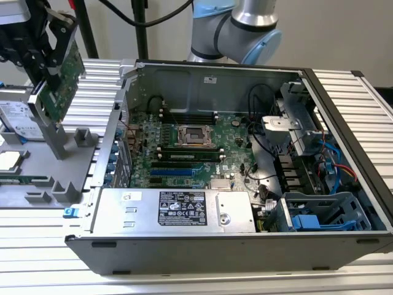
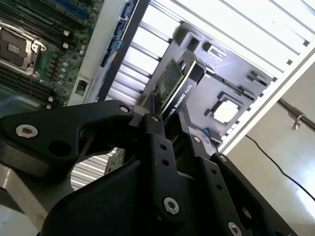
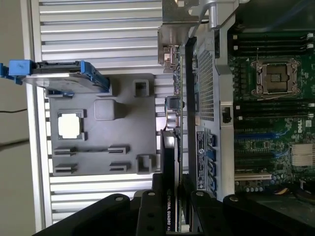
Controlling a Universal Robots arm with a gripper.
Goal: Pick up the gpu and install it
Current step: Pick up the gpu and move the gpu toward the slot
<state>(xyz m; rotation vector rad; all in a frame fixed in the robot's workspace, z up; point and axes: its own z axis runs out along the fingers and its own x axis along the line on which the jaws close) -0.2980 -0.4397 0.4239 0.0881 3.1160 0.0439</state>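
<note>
In the exterior view my gripper point(image 1: 48, 58) is at the far left, outside the computer case, shut on the gpu point(image 1: 62, 80). The gpu is a thin card with its green board face showing, tilted, with its lower end just above an upright post of the grey holder tray point(image 1: 58, 184). In both wrist views the black fingers point(image 2: 152, 128) clamp the card edge-on, and its black cover with white lettering shows: gpu point(image 2: 176, 83), gpu point(image 3: 169, 172), gripper point(image 3: 172, 199). The motherboard point(image 1: 184, 144) lies inside the open case, with blue and black expansion slots point(image 1: 175, 166) near its front.
The open case point(image 1: 245, 246) takes up the middle and the exterior view's right, with a silver power supply point(image 1: 178, 209) along its front and drive cages point(image 1: 319, 215) at the right. On the grey tray point(image 3: 128, 113) lie a processor chip point(image 3: 69, 125) and a drive in a blue caddy point(image 3: 64, 81).
</note>
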